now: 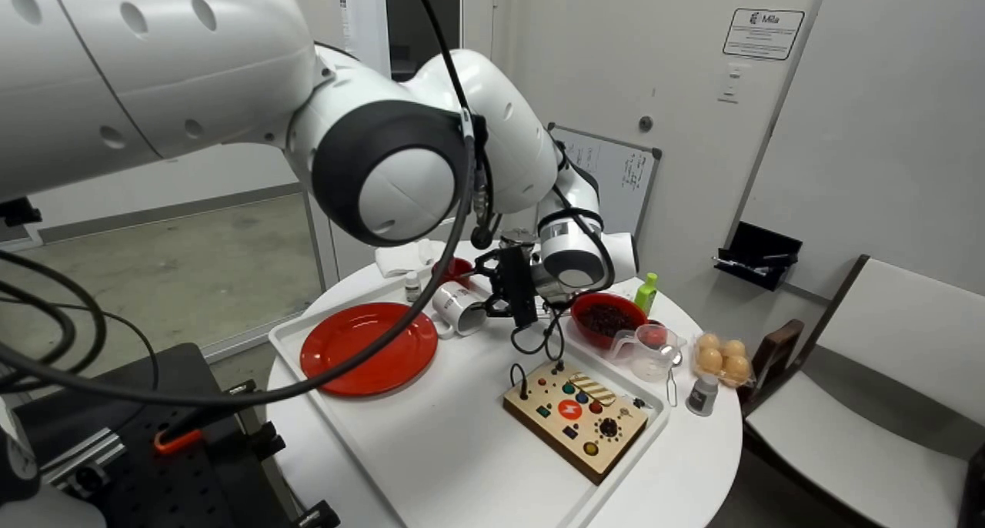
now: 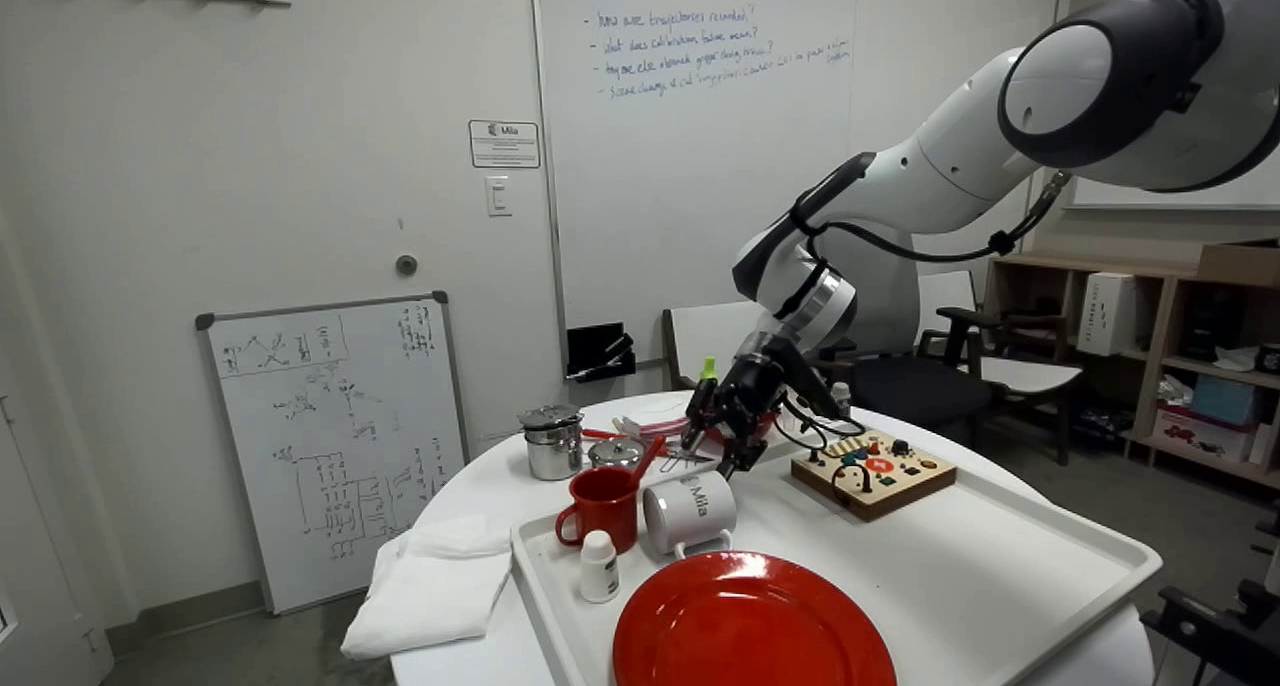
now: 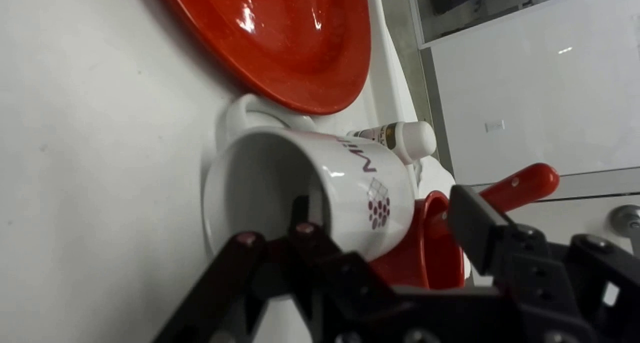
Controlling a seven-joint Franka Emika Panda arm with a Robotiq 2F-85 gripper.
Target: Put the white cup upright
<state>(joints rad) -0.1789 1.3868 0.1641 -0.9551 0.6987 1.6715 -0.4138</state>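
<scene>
Robotiq gripper (image 3: 382,210), black and two-fingered, stands wide with nothing pinched: one finger reaches inside the mouth of the white ceramic mug (image 3: 362,198) with dark lettering, its partner hangs outside, apart from the wall. Whether the inner finger touches the ceramic I cannot tell. The mug lies on its side on the shallow white tray (image 1: 462,428), mouth towards the gripper, so the step looks to be catching that wall, then tipping. Before closing, I'd seat the inner finger a little deeper, since a nip on the lip alone could let the round body swivel; then bring the pads together gently and square to the wall. Watch the outer finger, which in the wrist view hides part of the red utensil handle (image 3: 525,185) standing in the red handled cup (image 2: 605,511), just beside the mug's base end. The mug's own handle lies close to the rim of the round glossy red plate (image 3: 280,38), so a slight lift should come before any turn. Swing the mouth up, then lower until the base sits flat before letting go.
</scene>
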